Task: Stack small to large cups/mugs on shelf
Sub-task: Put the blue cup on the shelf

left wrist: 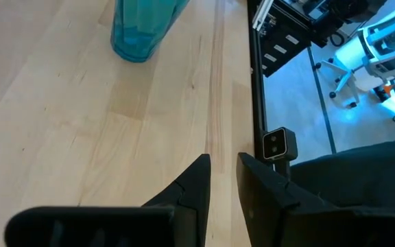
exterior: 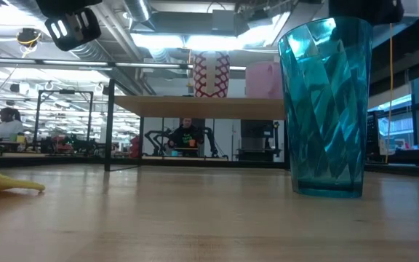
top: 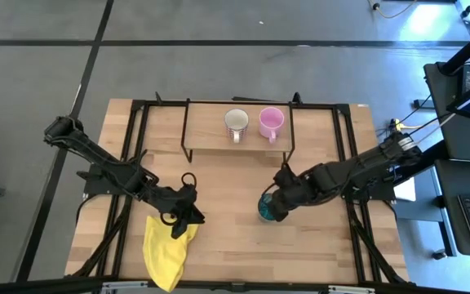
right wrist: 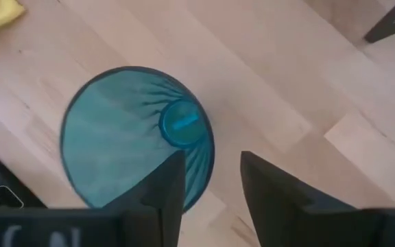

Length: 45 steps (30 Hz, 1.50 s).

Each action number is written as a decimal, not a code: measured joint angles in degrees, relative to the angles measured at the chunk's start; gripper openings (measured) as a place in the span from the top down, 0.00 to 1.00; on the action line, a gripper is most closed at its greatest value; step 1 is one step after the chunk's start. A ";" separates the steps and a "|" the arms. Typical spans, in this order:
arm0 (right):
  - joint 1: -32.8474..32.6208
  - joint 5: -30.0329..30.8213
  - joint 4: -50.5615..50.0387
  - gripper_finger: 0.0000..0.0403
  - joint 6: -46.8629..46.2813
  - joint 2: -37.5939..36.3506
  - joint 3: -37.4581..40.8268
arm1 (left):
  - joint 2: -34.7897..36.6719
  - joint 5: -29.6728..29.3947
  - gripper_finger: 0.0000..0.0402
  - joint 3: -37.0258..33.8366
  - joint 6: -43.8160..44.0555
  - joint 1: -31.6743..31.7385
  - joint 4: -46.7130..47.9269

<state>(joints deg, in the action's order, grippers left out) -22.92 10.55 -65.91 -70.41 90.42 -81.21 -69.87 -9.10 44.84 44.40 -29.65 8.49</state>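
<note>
A: The teal cup [top: 265, 209] stands upright on the table [top: 235, 245], in front of the shelf [top: 210, 139]. The white mug [top: 236, 122] and the pink mug [top: 270, 122] are already on the shelf board, side by side. What should the right gripper [top: 272, 203] do?

B: I think it should take the cup by the rim or the wall — one finger inside, one outside — and grip firmly, because the cup is tall and can tip. Then lift straight up before moving to the shelf.

A: And its fingers at this moment?

B: Parted, just above the cup's mouth; in the right wrist view one finger [right wrist: 162, 199] is over the rim, the other outside. They hold nothing, and I cannot tell if they touch.

A: The left gripper [top: 183, 214]?

B: It waits beside the yellow cloth [top: 168, 250] — fingers slightly apart, empty.
</note>
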 joint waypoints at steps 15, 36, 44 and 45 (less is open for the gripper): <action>0.68 -2.06 0.68 0.69 3.36 6.82 0.04 | 0.00 0.00 0.83 0.00 0.00 0.00 0.00; 6.50 -4.43 22.10 0.96 15.10 6.95 0.09 | 0.00 -0.44 0.83 0.02 0.53 -0.02 0.00; 8.33 -7.91 26.75 0.91 22.78 10.58 -2.38 | 0.00 -0.52 0.83 0.07 1.96 0.00 0.00; 8.51 -7.91 26.73 0.90 24.16 11.39 -3.34 | 0.00 -0.55 0.83 0.07 1.97 0.00 0.01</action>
<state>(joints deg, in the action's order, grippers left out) -14.42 2.63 -39.18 -46.25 101.81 -84.55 -69.87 -9.65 44.91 46.37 -29.65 8.50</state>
